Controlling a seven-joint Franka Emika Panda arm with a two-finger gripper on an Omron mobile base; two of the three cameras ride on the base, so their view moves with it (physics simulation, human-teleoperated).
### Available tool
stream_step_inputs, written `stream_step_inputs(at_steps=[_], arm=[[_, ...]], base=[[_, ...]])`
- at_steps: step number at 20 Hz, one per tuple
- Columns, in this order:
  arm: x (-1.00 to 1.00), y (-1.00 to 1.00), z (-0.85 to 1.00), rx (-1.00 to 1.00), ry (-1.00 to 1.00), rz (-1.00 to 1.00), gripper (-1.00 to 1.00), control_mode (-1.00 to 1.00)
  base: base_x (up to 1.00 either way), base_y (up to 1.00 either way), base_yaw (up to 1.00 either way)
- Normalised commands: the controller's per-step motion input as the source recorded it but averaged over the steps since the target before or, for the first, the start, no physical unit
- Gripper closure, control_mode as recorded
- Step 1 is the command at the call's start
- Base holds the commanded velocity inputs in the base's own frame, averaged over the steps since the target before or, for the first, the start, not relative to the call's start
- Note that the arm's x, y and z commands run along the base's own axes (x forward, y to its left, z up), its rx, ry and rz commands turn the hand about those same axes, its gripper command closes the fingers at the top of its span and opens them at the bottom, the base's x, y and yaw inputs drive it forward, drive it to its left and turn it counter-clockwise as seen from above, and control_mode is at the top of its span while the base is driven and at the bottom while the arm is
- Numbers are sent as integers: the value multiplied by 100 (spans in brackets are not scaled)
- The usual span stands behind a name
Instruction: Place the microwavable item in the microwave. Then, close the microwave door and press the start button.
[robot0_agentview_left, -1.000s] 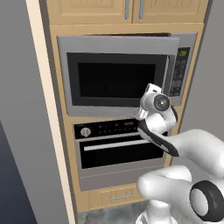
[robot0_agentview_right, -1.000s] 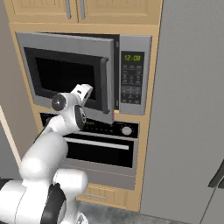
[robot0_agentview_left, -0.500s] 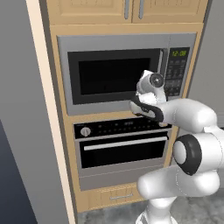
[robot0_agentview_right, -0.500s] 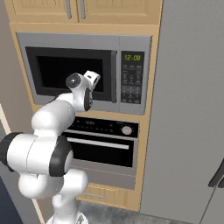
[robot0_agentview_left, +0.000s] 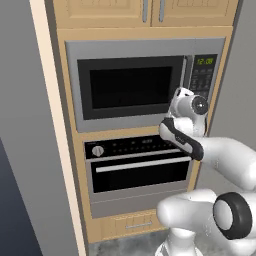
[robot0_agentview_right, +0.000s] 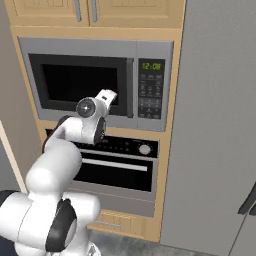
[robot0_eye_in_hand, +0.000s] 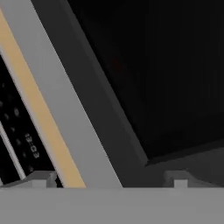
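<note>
my pincer (robot0_eye_in_hand: 111, 177) faces the lower corner of the microwave door (robot0_agentview_left: 131, 88), its two finger tips (robot0_eye_in_hand: 180, 178) standing wide apart at the bottom of the hand view with nothing between them. the microwave (robot0_agentview_right: 100, 82) is built into a light wood cabinet column (robot0_agentview_left: 95, 135), and its door lies flush with the stainless front, the dark window (robot0_agentview_right: 80, 83) showing nothing i can make out inside. the vertical bar handle (robot0_agentview_left: 189, 77) stands at the window's right edge, and just right of it is the dark keypad (robot0_agentview_right: 150, 93) with a green clock (robot0_agentview_right: 151, 66) at its top. my wrist (robot0_agentview_left: 187, 107) is raised in front of the microwave's lower right corner, level with the handle's lower half. directly beneath the microwave sits a wall oven (robot0_agentview_left: 137, 160) with a round knob (robot0_agentview_left: 98, 150) and a horizontal bar handle (robot0_agentview_left: 142, 164). above the microwave are two wood cupboard doors (robot0_agentview_left: 145, 11) with slim metal pulls. in the hand view a tan strip of cabinet (robot0_eye_in_hand: 41, 113) runs between the door frame and the oven's dark control panel (robot0_eye_in_hand: 15, 131). the microwavable item i cannot locate behind the dark glass.
</note>
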Motion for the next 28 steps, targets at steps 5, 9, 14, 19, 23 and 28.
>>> stream_step_inputs(at_steps=[5,9,14,19,23,28], arm=[[-95,-97,22,17,0,1,-100,-100],[-30,-100,-2,18,0,6,-100,-100],[8,-91,-1,15,-2,11,-100,-100],[29,-44,-9,12,-5,17,-100,-100],[52,0,-27,7,0,14,-100,-100],[56,0,-35,5,0,12,-100,-100]], base=[[0,0,0],[0,0,0],[0,0,0],[0,0,0],[0,0,0],[0,0,0]])
